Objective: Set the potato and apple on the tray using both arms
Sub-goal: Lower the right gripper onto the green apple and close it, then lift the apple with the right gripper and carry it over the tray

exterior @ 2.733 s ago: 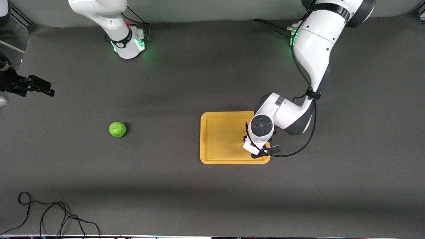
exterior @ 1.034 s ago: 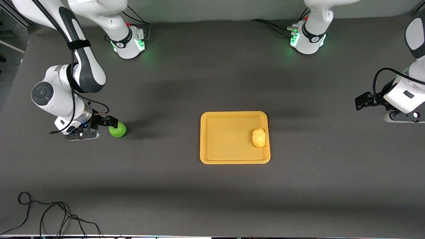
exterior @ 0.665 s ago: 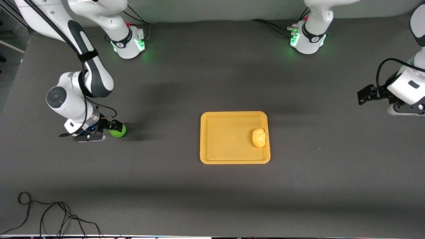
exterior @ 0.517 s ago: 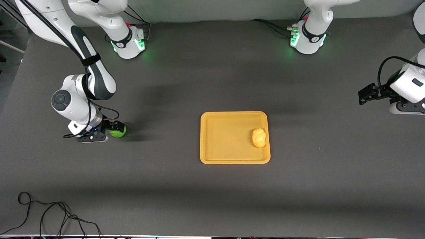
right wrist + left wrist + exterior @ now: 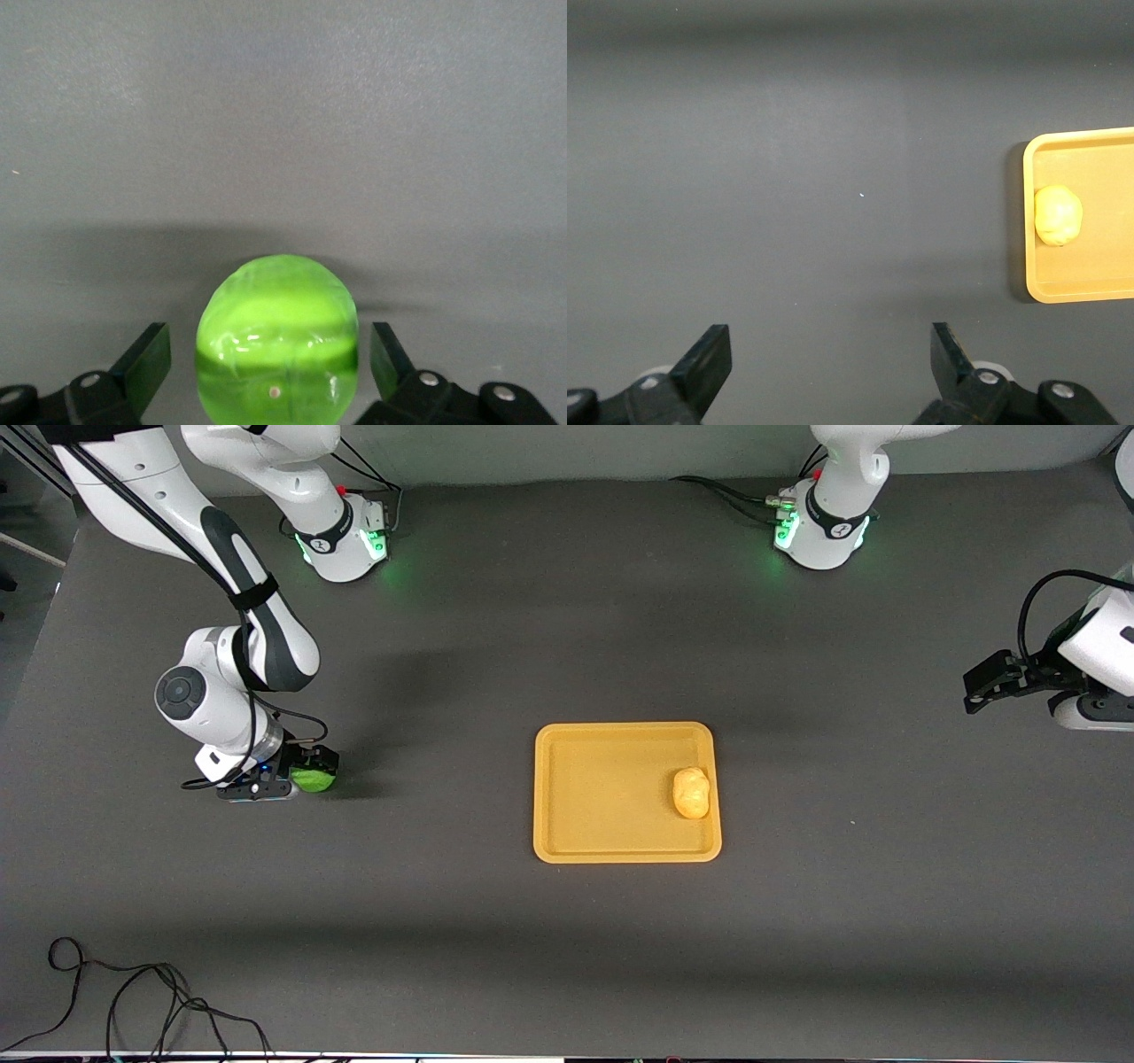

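The green apple (image 5: 314, 781) sits on the dark table toward the right arm's end. My right gripper (image 5: 312, 769) is open and low around it; in the right wrist view the apple (image 5: 276, 341) lies between the two fingers with small gaps on both sides. The yellow-orange potato (image 5: 691, 793) lies in the orange-yellow tray (image 5: 585, 797) near the rim at the left arm's end. My left gripper (image 5: 985, 682) is open and empty, held above the table at the left arm's end. Its wrist view shows the tray (image 5: 1099, 266) and the potato (image 5: 1057, 214) farther off.
A black cable (image 5: 133, 1001) lies coiled at the table's near edge at the right arm's end. The two arm bases (image 5: 345, 536) (image 5: 819, 527) stand along the table's edge farthest from the front camera.
My right gripper has moved in over the apple and now straddles it. My left arm has drawn far up and away from the tray. The potato has stayed in the tray.
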`<state>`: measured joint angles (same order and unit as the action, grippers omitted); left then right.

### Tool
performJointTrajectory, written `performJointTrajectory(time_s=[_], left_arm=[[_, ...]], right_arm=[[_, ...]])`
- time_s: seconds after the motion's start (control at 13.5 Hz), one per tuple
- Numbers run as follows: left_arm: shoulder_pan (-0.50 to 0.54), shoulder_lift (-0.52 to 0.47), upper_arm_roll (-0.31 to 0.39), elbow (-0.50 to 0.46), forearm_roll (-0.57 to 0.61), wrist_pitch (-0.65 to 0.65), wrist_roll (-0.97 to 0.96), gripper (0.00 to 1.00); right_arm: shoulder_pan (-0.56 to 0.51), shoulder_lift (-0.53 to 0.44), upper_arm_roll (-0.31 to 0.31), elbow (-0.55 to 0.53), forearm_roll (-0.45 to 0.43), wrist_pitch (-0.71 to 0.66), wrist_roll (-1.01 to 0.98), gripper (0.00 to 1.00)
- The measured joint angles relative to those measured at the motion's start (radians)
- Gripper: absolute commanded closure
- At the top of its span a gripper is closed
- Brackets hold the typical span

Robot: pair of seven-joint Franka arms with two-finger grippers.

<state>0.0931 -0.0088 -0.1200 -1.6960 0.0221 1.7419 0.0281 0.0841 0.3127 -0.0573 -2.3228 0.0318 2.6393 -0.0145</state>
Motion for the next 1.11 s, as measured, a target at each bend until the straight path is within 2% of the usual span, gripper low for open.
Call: performJointTrajectory(time_s=[0.07,0.15,0.44,0.59,0.74,0.89,1.11], left_arm=[[0.0,0.001,0.001,0.0,-0.001,0.0,0.0,0.0],[0.0,0.003,0.001,0.0,-0.002,0.0,0.0,0.0],[0.0,0.008,0.001,0.0,-0.01,0.0,0.0,0.0],[0.0,0.009,0.001,0.001,-0.016,0.0,0.0,0.0],[0.0,0.009,0.002,0.001,-0.016,0.001,0.0,0.0],[0.001,0.01,0.002,0.002,-0.017,0.001,0.0,0.0],[0.001,0.013,0.005,0.002,-0.018,0.009,0.0,0.0]], right_arm=[[0.0,0.002,0.0,-0.001,0.0,0.0,0.0,0.46],[0.0,0.002,0.0,-0.001,0.0,0.0,0.0,0.55],[-0.002,-0.005,-0.001,0.008,0.0,0.005,0.0,0.57],[-0.001,-0.047,-0.001,0.038,0.0,-0.054,0.0,0.57],[0.0,-0.127,0.0,0.151,0.0,-0.28,0.0,0.57],[0.006,-0.167,0.005,0.34,0.001,-0.538,0.001,0.57],[0.1,-0.116,0.017,0.608,0.007,-0.744,0.137,0.57]])
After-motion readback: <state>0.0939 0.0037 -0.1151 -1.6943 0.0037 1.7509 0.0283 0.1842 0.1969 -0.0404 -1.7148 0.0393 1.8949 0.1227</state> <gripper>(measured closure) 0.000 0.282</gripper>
